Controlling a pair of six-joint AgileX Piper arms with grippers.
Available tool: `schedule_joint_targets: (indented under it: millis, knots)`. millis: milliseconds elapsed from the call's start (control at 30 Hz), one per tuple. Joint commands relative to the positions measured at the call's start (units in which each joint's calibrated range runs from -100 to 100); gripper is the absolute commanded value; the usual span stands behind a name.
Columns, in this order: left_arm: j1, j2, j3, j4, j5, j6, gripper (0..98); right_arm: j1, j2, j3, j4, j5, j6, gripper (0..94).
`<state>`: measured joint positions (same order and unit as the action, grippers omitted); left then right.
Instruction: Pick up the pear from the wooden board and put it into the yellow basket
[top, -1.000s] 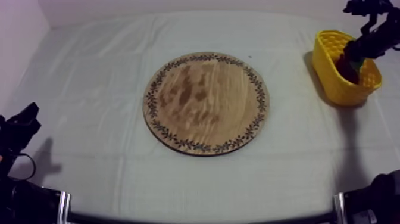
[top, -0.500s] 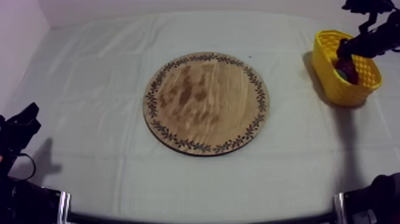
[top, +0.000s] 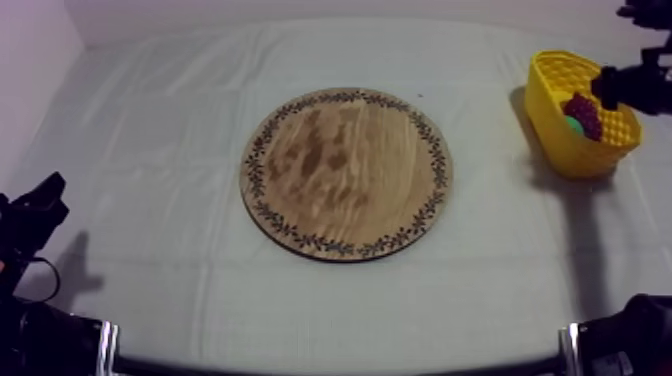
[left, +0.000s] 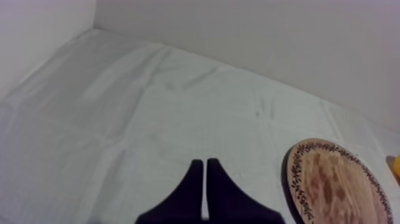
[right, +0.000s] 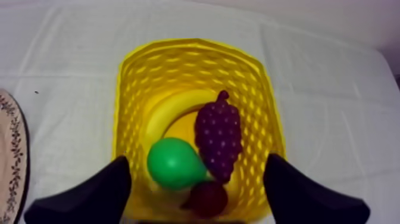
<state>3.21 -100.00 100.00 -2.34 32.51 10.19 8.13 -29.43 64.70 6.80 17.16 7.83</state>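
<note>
The green pear (right: 172, 164) lies inside the yellow basket (right: 190, 44), beside a bunch of grapes (right: 218, 137), a banana (right: 172, 107) and a small red fruit (right: 208, 198). My right gripper (right: 196, 162) hangs open above the basket with nothing between its fingers. From above, the right gripper (top: 612, 88) hovers over the basket (top: 560, 140) at the table's far right, where the grapes (top: 582, 112) and a bit of the pear (top: 572, 125) show. The round wooden board (top: 346, 172) is bare. My left gripper (left: 205, 162) is shut on nothing, low at the left (top: 42, 195).
The board (left: 333, 184) lies to the right of my left gripper, and its rim (right: 9, 155) sits left of the basket. Grey-white cloth covers the table around them. A pale wall runs along the far edge.
My right gripper has lifted up and to the right, out of the basket. The pear stays in the basket, free of the fingers. The left arm has not moved.
</note>
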Motion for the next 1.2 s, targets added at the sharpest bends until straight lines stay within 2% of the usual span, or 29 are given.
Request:
schedule_joint_targets:
  millis: [0,133,433,600,733,833,967,1167]
  knots:
    - [0.02,0.00,0.00,0.02,-0.01,-0.01,0.1,-0.43,-13.66,8.22,0.11,0.10,-0.26,59.5]
    - [0.02,0.00,0.00,0.02,-0.01,-0.01,0.1,-2.18,-25.23,15.12,0.39,2.06,-1.02,56.8]
    - [0.02,0.00,0.00,0.02,-0.01,-0.01,0.1,-6.71,-48.00,27.78,-1.25,7.41,-1.70,47.0]
    - [0.02,0.00,0.00,0.02,-0.01,-0.01,0.1,-8.63,-56.70,32.33,-3.30,11.20,-0.61,38.7]
    - [0.02,0.00,0.00,0.02,-0.01,-0.01,0.1,-8.93,-61.71,34.25,-6.66,13.55,1.78,29.8]
    - [0.02,0.00,0.00,0.02,-0.01,-0.01,0.1,-8.67,-64.38,34.65,-8.66,15.08,2.45,18.7]
    - [0.02,0.00,0.00,0.02,-0.01,-0.01,0.1,-8.53,-65.80,34.81,-9.64,15.79,2.30,6.4]
    - [0.02,0.00,0.00,0.02,-0.01,-0.01,0.1,-8.27,-66.19,34.85,-10.06,16.79,2.00,1.4]
